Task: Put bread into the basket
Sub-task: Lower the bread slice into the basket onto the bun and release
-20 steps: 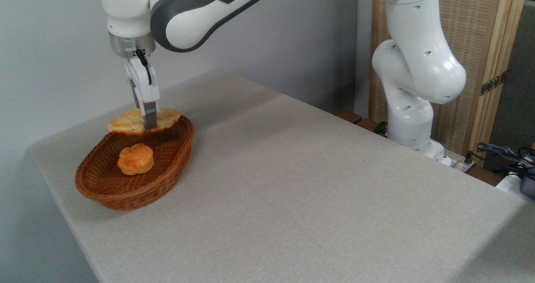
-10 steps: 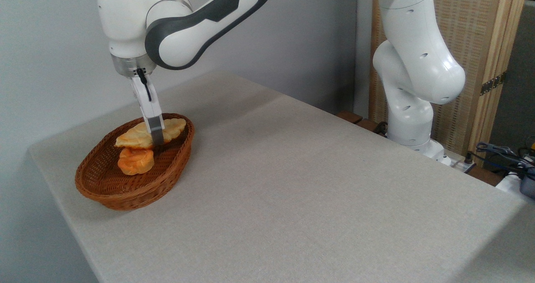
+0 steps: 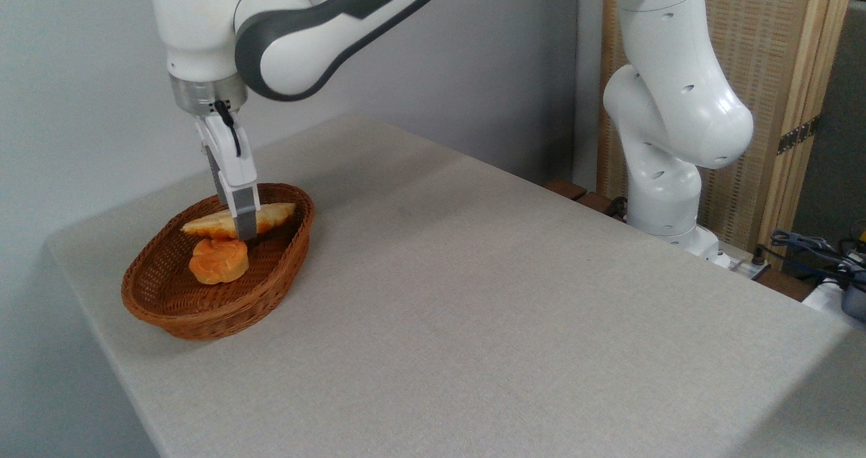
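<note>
The reddish-brown wicker basket (image 3: 203, 316) stands at the table's far left. Inside it, over the back half, the flat golden bread (image 3: 274, 213) is seen almost edge-on, its underside at or just above a small round orange bun (image 3: 218, 262). My gripper (image 3: 242, 231) reaches straight down into the basket and is open at the bread near its middle. The front finger (image 3: 243, 214) covers that part of the bread; the rear finger is mostly hidden.
The grey cloth-covered table (image 3: 473, 295) stretches right and forward of the basket. The arm's white base (image 3: 666, 174) stands past the table's far right edge, with a wooden screen behind it and cables (image 3: 818, 248) at the right.
The bread went from above the basket's back rim down into the basket. It has since tilted flatter and settled lower over the bun, with the gripper shifting slightly left.
</note>
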Available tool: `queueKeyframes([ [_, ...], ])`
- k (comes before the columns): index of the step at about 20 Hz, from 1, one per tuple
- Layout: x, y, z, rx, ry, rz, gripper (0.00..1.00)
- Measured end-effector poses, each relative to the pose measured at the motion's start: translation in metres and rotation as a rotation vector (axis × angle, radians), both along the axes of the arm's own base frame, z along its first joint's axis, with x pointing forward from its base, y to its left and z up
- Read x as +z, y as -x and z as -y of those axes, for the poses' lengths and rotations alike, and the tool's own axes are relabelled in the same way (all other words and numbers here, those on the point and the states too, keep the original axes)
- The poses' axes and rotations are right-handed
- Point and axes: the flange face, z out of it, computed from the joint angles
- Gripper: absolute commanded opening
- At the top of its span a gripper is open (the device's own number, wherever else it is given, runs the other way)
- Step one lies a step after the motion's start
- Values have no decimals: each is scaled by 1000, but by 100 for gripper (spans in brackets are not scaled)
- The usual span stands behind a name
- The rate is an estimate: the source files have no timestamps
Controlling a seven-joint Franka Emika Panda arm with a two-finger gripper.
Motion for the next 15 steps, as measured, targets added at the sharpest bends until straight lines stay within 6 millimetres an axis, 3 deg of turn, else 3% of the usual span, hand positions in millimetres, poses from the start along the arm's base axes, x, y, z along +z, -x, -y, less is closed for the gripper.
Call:
queueKeyframes([
  [4,37,-1,-62,60,-90,-1,100],
  [7,55,-5,-110,134,-111,-8,100],
  [11,60,-9,-174,217,-181,-38,100],
  [15,57,-14,-204,255,-223,-37,100],
])
